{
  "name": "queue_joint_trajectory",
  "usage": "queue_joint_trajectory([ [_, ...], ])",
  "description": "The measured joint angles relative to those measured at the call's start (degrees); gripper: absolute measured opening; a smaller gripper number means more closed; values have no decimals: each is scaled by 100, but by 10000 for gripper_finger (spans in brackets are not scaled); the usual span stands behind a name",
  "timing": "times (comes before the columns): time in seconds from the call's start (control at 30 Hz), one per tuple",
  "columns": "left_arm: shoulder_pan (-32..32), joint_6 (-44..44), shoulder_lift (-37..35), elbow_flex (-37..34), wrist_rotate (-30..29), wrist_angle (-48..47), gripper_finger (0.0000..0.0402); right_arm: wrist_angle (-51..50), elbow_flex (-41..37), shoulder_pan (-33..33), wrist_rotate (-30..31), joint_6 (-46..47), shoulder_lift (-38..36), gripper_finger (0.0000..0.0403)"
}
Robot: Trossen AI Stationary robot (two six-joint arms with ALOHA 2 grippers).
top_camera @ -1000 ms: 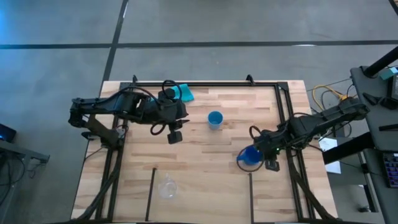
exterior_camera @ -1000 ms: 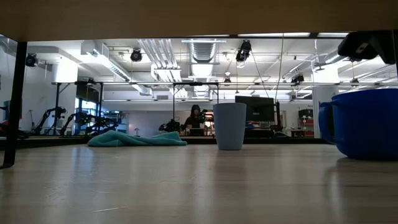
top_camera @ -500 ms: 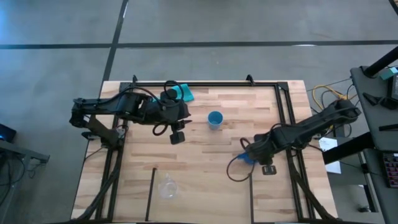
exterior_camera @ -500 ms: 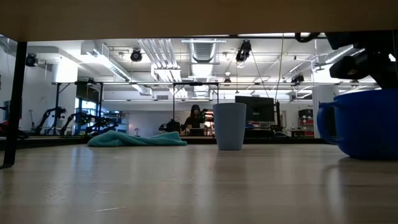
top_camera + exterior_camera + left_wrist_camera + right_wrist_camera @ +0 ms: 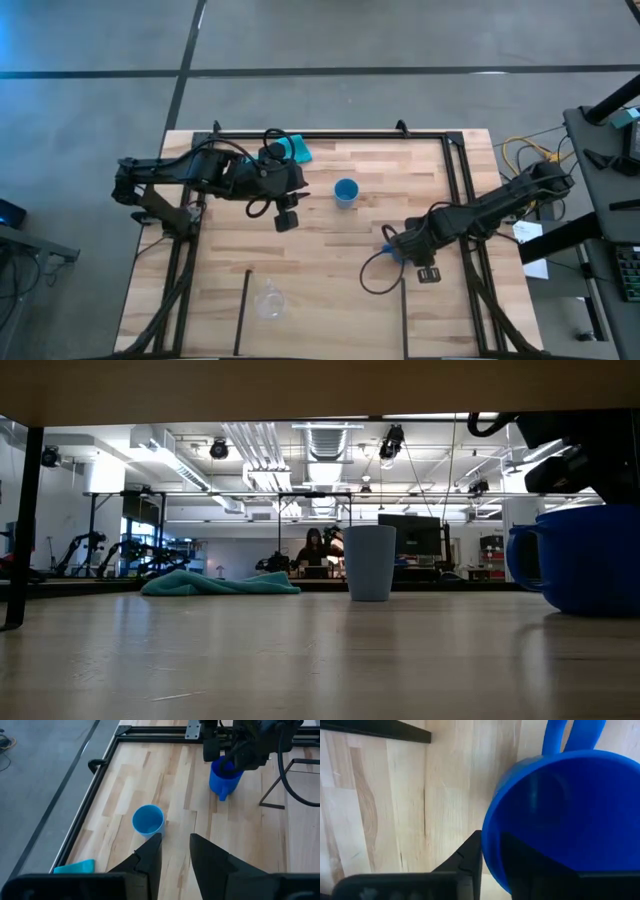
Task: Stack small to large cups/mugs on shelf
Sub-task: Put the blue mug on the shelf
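Note:
The dark blue mug [image 5: 555, 815] stands on the table at the right [image 5: 590, 560], its handle [image 5: 222, 796] toward the table's left. My right gripper [image 5: 402, 245] is over it and shut on its rim. The light blue handleless cup [image 5: 346, 191] stands upright near the table's middle. The tiny clear cup [image 5: 268, 301] stands on the shelf [image 5: 330, 310], the plank section between two short black rods at the near edge. My left gripper [image 5: 175, 845] is open and empty, left of the light blue cup [image 5: 148, 820]. My right gripper holds the mug's wall at the rim [image 5: 490, 827], on the side nearest the shelf, with one finger [image 5: 470, 855] outside and the other inside. The fingers come from above, slanting in from the table's right. The mug stands upright with its base on the table [image 5: 585, 610].
A teal cloth [image 5: 297, 150] lies at the far edge behind my left arm. Long black rails [image 5: 330, 135] run along the far, left and right sides of the table. Bare wood lies between the light blue cup and the shelf.
My right gripper has come down onto the dark blue mug, which it now covers in the high view. My left arm has kept still.

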Motion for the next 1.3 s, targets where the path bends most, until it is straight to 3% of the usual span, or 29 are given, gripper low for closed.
queue_joint_trajectory([
  [0.17, 0, 0, 0, 0, 0, -2, 86, -5, 27, -2, 57, 356, -17, 16],
  [0.43, 0, 2, 0, 0, 0, -4, 86, -105, 583, -35, 92, 1028, -59, 12],
  [0.7, 0, 2, 0, 0, 2, -7, 86, -1610, 1923, -70, 1359, 1274, -53, 11],
  [1.03, -1, 9, -2, 2, 2, -7, 86, -1801, 3584, -139, 1407, 2499, 55, 11],
  [1.3, 0, 9, -11, 2, 2, -22, 86, -1876, 4816, -139, 1391, 2570, 882, 11],
])
